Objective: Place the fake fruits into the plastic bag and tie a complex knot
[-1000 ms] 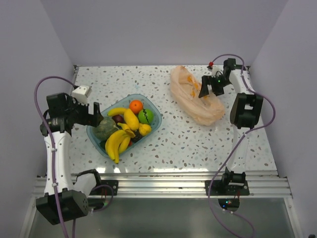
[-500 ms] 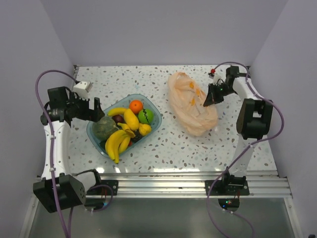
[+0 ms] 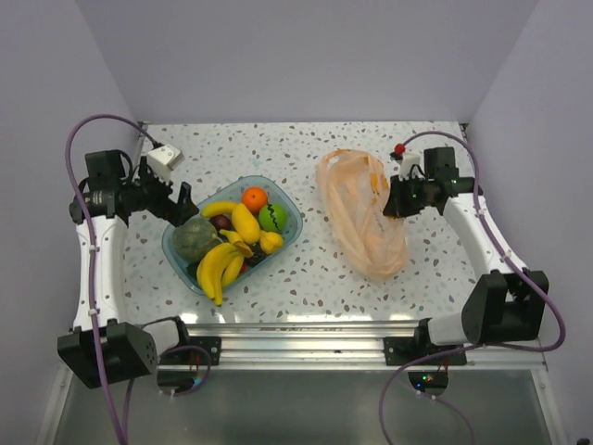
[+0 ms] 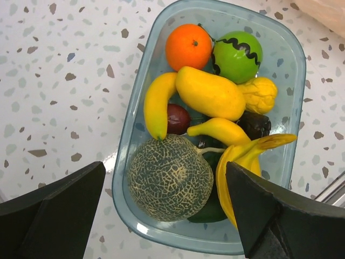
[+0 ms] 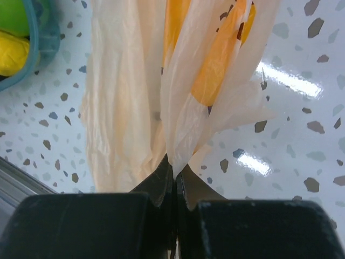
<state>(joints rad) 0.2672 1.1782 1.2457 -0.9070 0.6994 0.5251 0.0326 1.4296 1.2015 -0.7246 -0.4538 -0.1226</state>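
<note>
Your right gripper (image 5: 173, 168) pinches only a thin fold of the bag (image 3: 363, 222), lying right of the tray (image 4: 294, 70) where the fruits (image 4: 207, 94) sit under your open left gripper (image 4: 164, 178), so a hard pull could tear it or slip free.

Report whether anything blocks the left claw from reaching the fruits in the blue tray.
Nothing visible does. The left claw is open, and its wrist view frames the melon between its fingers with nothing in front of it. The tray has no lid: its wall rings the fruits but leaves the top free.
</note>
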